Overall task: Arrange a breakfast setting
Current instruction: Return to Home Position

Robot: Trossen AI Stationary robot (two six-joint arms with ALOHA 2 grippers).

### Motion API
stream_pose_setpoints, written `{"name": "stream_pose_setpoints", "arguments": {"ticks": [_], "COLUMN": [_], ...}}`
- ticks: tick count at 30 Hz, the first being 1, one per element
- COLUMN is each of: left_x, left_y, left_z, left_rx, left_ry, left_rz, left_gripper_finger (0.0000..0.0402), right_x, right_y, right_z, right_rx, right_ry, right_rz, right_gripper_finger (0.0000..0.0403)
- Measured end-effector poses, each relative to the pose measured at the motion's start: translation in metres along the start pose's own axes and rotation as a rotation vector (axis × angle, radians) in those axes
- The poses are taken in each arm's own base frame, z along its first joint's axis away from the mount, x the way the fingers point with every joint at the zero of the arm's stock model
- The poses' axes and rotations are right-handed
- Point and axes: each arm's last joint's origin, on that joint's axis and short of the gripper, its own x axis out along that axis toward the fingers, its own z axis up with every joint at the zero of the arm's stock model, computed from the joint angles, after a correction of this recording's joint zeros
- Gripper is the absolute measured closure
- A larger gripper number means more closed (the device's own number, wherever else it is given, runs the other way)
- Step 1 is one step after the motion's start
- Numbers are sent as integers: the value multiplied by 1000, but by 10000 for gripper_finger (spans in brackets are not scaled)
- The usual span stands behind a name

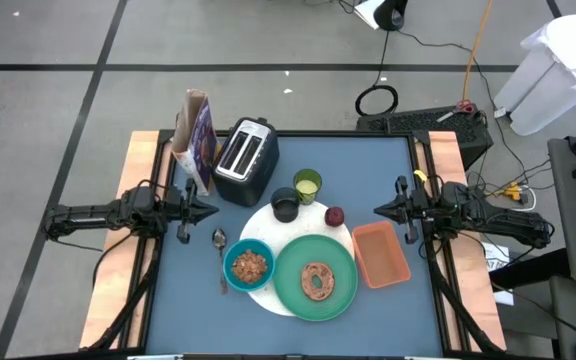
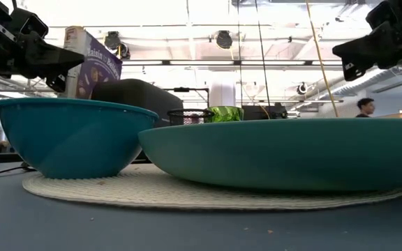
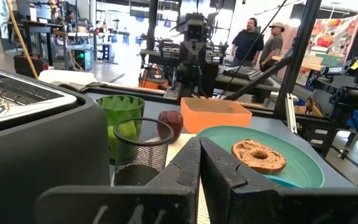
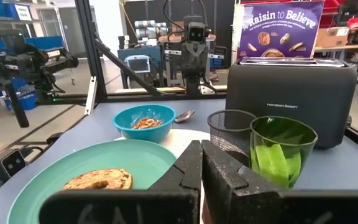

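Observation:
A large green plate [image 1: 315,277] with a bagel lies on a white round plate [image 1: 258,232] at the table's near middle. A small teal bowl [image 1: 248,266] of food rests on the white plate's left part. A metal spoon [image 1: 220,255] lies left of it. A black mesh cup [image 1: 285,204], a yellow-green cup [image 1: 307,185] and a small red fruit [image 1: 334,216] stand behind the plates. My left gripper [image 1: 211,210] is shut and empty at the table's left. My right gripper [image 1: 379,209] is shut and empty at the right.
A silver-black toaster [image 1: 246,160] and a cereal box [image 1: 196,140] stand at the far left. An orange rectangular tray [image 1: 380,253] lies right of the green plate. People stand in the room beyond the table [image 3: 260,40].

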Motion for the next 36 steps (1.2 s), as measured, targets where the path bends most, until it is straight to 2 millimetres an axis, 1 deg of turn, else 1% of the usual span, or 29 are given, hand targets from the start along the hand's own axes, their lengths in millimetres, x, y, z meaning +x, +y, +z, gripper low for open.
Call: {"name": "stream_pose_setpoints", "arguments": {"ticks": [4,11,13,16,19,23,26,32,36], "left_x": [0,0,0,0,0,0,0,0,0], "left_y": [0,0,0,0,0,0,0,0,0], "left_z": [0,0,0,0,0,0,1,1,1], "left_rx": [0,0,0,0,0,0,0,0,0], "left_ry": [0,0,0,0,0,-2,-6,-6,-6], "left_rz": [0,0,0,0,0,-1,-1,-1,-1], "left_gripper_finger": [385,385,385,385,385,385,385,385,385], "right_x": [0,0,1,6,5,6,6,8,10], "right_y": [0,-4,-5,-6,-5,-6,-6,-7,-7], "right_z": [0,4,3,-6,1,-2,-1,-16,-18], "right_rx": [-19,-24,-24,-14,-24,-23,-66,-48,-24], "right_ry": [-2,-49,-95,-161,-256,-226,-229,-74,-54], "right_rz": [-5,-154,-153,-142,-134,-136,-144,-154,-151], "right_gripper_finger": [403,403,403,403,403,403,403,403,403]}}
